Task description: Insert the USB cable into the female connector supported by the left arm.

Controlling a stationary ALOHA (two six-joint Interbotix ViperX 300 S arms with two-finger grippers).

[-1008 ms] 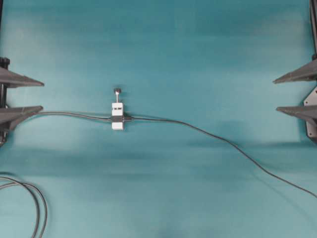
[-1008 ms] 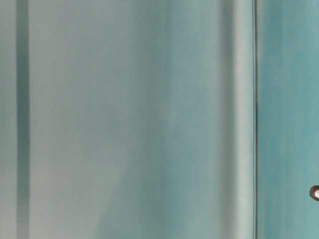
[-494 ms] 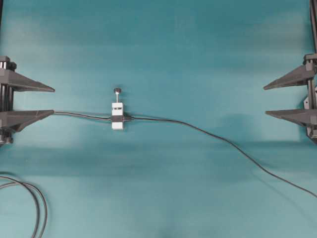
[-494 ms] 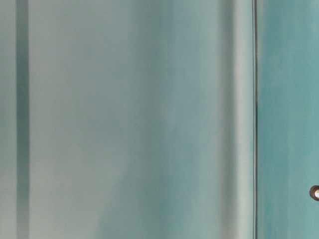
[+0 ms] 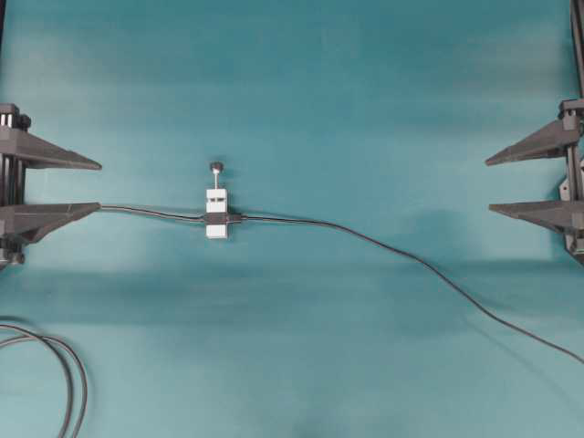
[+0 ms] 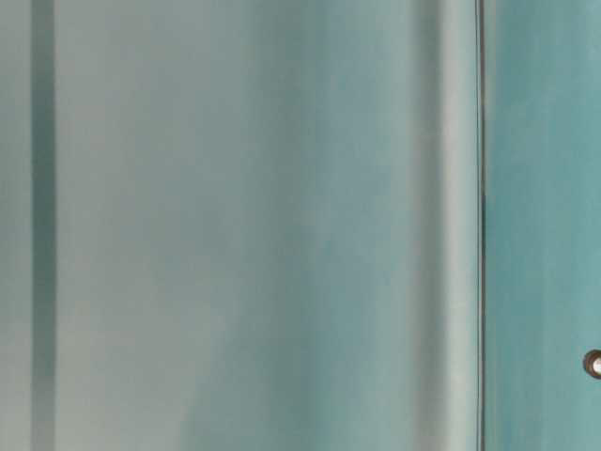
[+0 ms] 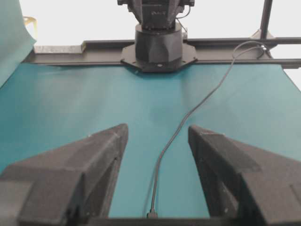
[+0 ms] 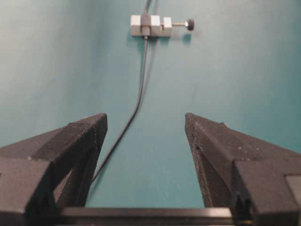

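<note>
The female connector (image 5: 216,219), a small white block with a black band and a pin with a dark knob (image 5: 216,167), lies on the teal table left of centre. Its own thin cable (image 5: 151,212) runs left under the left arm's lower finger. The USB cable (image 5: 411,258) comes in from the lower right. Its plug (image 5: 235,219) meets the block's right side, and I cannot tell whether it is seated. My left gripper (image 5: 99,186) (image 7: 157,128) is open and empty, well left of the block. My right gripper (image 5: 488,186) (image 8: 146,117) is open and empty, far to the right, facing the female connector (image 8: 150,26).
A thicker looped black cable (image 5: 68,383) lies at the lower left corner. In the left wrist view the other arm's base (image 7: 157,42) and a dark rail stand at the table's far edge. The table-level view is a teal blur.
Both grippers moved down toward the table between one second and half a second ago, and have held still since. Block and cables have not moved.
</note>
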